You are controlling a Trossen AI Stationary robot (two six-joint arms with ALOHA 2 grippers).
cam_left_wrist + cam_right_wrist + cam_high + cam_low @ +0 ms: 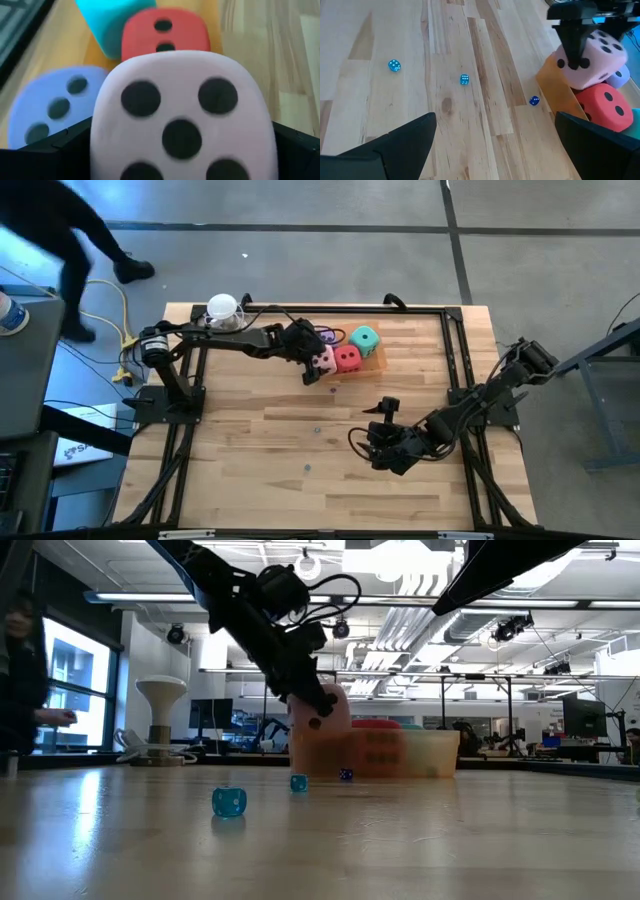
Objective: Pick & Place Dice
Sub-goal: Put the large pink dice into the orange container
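From above, the left arm reaches across the far side of the wooden table [300, 440], its left gripper [316, 366] open around the pink die [323, 361] at the near end of the orange tray [377, 358]. The red die [347, 359] and teal die [365, 339] sit in the tray beside it. The right gripper [386, 442] hangs well in front of the tray, fingers spread wide, holding nothing.

At table level, the pink die [330, 710] is raised above the tray [400, 755]; three tiny blue dice lie in front.

The left wrist view shows the pink die [182, 115], soft with five dark pips, between the fingers; the purple die [50, 107] lies behind.

The right wrist view shows the pink die [592, 57] tilted over the tray's edge.
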